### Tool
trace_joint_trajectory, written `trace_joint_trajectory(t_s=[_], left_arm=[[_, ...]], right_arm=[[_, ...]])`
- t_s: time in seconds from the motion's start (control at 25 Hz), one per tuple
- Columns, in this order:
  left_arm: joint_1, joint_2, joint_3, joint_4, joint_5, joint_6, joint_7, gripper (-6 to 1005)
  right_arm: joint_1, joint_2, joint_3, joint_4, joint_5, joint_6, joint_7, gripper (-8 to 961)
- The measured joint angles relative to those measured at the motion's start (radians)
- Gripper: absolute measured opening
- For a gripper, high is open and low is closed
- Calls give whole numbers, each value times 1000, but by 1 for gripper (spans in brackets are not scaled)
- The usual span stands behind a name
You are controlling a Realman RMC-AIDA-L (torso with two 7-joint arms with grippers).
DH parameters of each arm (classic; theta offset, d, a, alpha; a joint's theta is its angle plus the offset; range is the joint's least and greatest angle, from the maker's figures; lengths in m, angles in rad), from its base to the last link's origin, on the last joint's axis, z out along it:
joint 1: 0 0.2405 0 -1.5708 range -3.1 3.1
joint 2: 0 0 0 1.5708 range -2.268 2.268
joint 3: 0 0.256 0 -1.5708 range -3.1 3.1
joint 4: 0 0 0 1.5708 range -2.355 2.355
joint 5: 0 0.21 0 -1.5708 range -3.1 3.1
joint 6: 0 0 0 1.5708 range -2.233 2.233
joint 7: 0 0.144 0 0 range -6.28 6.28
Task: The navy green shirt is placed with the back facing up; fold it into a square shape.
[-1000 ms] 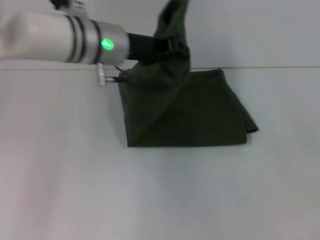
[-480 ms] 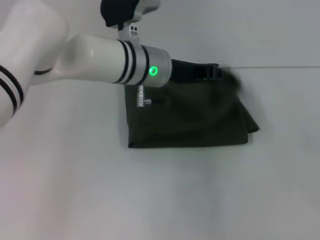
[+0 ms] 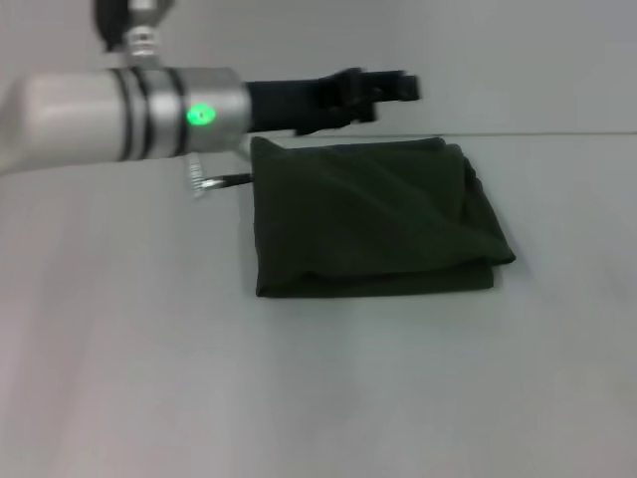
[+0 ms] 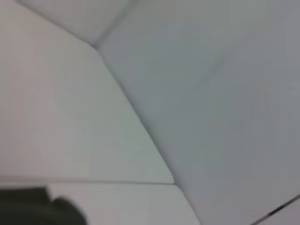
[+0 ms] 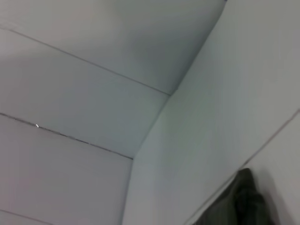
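Note:
The navy green shirt (image 3: 373, 219) lies on the white table as a folded, roughly square dark olive bundle, with a loose fold bulging at its right side. My left arm reaches across the top of the head view, and its gripper (image 3: 391, 88) hangs open just above the shirt's far edge, holding nothing. A dark corner of the shirt (image 4: 33, 208) shows in the left wrist view, and another bit of the shirt (image 5: 246, 199) in the right wrist view. No part of my right arm shows in the head view.
The white table (image 3: 299, 388) spreads wide in front of and to both sides of the shirt. A pale wall (image 3: 518, 60) rises right behind the table's far edge. Both wrist views show mostly wall panels.
My left gripper carried the raised flap of the shirt over to the right, laid it down and let go. It now sits higher, above the shirt's far edge, and the shirt lies flat.

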Motion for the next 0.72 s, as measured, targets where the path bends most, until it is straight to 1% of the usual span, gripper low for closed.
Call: trace_joint_trajectory(t_s=[0.04,0.08,0.12,0.2,0.32,0.4,0.44,0.6,0.64,0.72], left_arm=[[18,17,-36,-7,0,46,-20,492],[35,39,-74,-23,-1,98,-41,523],[44,54,-95,-40,-1,133,-52,554],[59,97,-149,-106,-5,219,-59,615],[84,130,-183,-153,-6,312,-53,736],[106,138,-185,-157,-6,343,-52,827],[122,139,-190,-154,-7,350,-52,872],[161,131,-227,-141,-8,354,-37,916],[165,130,-236,-142,-9,354,-29,927],[170,128,-247,-143,-9,355,-13,938]], right_arm=[[2,-4,0,-5,-18,0,1,666],[4,-7,0,-9,-33,-1,2,666],[8,-12,-1,-11,-53,-2,3,666],[26,-28,-11,-13,-105,-6,8,666],[65,-46,-47,-19,-166,-24,22,666],[102,-56,-77,-24,-198,-46,27,666],[124,-59,-89,-24,-209,-59,32,666],[216,-66,-151,-25,-231,-99,91,666],[242,-66,-171,-24,-242,-95,118,666],[296,-58,-204,-18,-278,-49,171,666]])
